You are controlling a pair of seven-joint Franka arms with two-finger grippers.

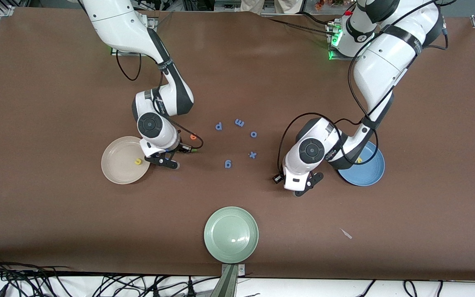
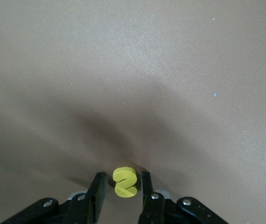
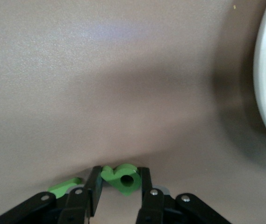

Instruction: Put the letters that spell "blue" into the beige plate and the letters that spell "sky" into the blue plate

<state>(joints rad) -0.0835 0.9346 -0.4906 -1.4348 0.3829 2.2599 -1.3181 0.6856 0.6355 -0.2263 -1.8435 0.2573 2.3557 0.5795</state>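
My left gripper (image 2: 121, 179) is down at the table beside the blue plate (image 1: 371, 173). It is open, its fingers (image 2: 97, 186) standing either side of a yellow s (image 2: 125, 182) with a thin gap on each side. A yellow letter (image 1: 359, 159) lies in the blue plate. My right gripper (image 3: 118, 175) is low by the beige plate (image 1: 116, 163), shut on the green b (image 3: 123, 178), which rests on the table. The green l (image 3: 63, 187) lies just outside one finger. A yellow u (image 1: 137, 161) sits in the beige plate. The orange e (image 1: 193, 136) lies beside the right arm's wrist.
Several all-blue letters lie mid-table between the arms: p (image 1: 219, 126), m (image 1: 239, 122), o (image 1: 253, 134), x (image 1: 252, 155), g (image 1: 228, 164). A pale green plate (image 1: 231, 234) sits near the front edge. A small white scrap (image 1: 346, 233) lies toward the left arm's end.
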